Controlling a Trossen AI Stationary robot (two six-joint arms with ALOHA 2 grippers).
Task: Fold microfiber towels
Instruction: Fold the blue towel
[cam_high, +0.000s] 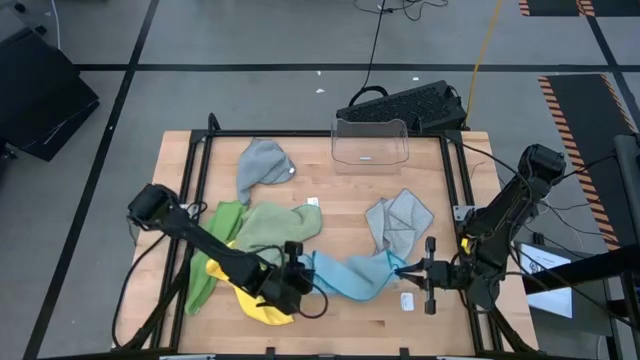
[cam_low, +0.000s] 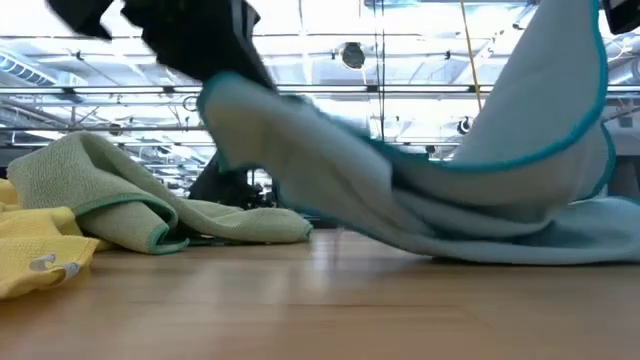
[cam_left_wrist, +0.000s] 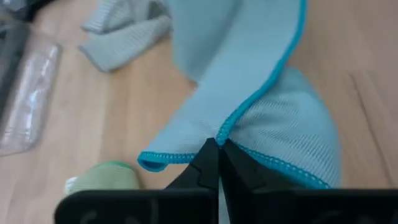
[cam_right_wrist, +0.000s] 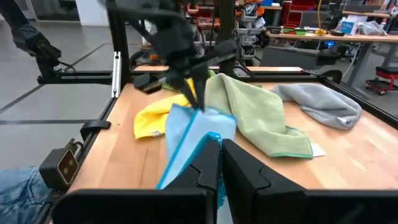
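The soft light-blue microfiber towel (cam_high: 350, 275) hangs stretched between left gripper (cam_high: 303, 268) and right gripper (cam_high: 408, 270), each pinching a hem, seemingly before any fold, while five cloths lie crumpled.

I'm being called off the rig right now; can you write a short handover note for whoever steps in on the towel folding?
Left end effector: shut on one edge of the light blue microfiber towel, near the table's front middle.
Right end effector: shut on that towel's opposite edge, front right.
The towel hangs stretched between them, partly lifted.

Elsewhere: sage green microfiber towel, bright green microfiber towel and yellow microfiber towel heaped front left; one grey microfiber towel at back, another right of centre. Clear plastic bin at back edge.

Done: none looks neatly folded.
Left: fold all six.
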